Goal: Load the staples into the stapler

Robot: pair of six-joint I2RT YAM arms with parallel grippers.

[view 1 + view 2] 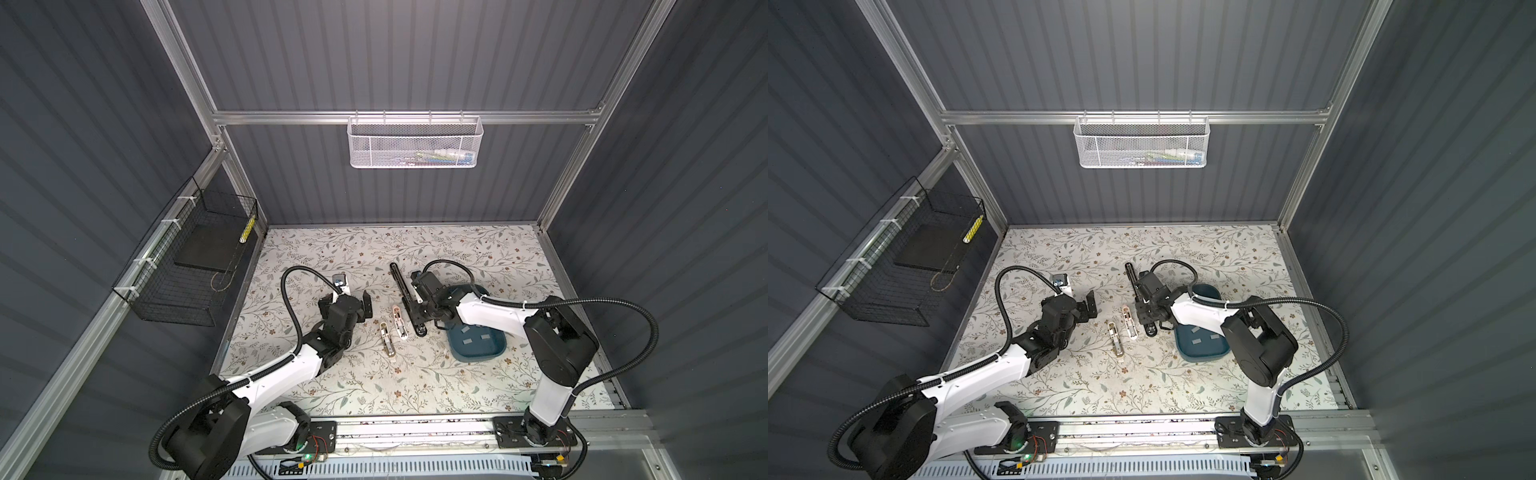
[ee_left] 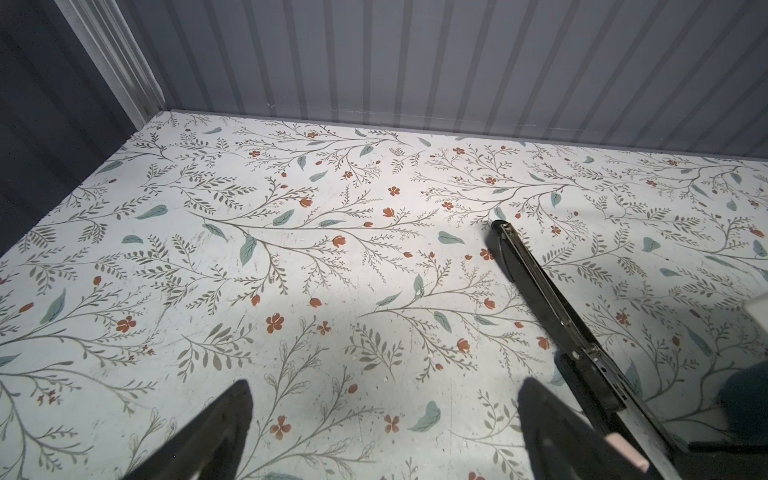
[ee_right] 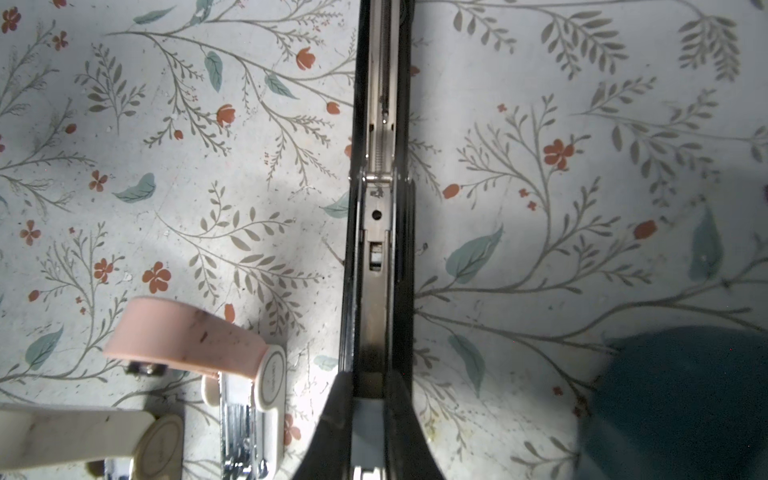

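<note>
Currently the left pincer (image 2: 385,399) is hanging wide open and empty above the floral-patterned surface (image 1: 374,382). To its right are two small staplers with their lids flipped up, a beige one (image 1: 386,338) and a white one with a pink lid (image 1: 400,322).

Just right of them, the long black metal stapler (image 1: 397,277) is lying folded open with its silver channel facing up. The right pincer (image 3: 368,399) is hovering over its near half, closed on what looks like a small pale grey strip of staples (image 3: 368,428).

The step in hand seems to be seating that strip. It is worth keeping the strip parallel to the channel, lowering it squarely between the rails, and releasing only once it is lying flat, since a tilted strip is likely to catch on a rail.

Further right, more grey strips (image 1: 484,326) are sitting in the dark blue plastic tray (image 1: 478,357).

The left arm is reaching low over the surface with its elbow bent and its wrist facing the back wall. The right arm is crossing above the tray toward the middle, its wrist turning down onto the stapler.
</note>
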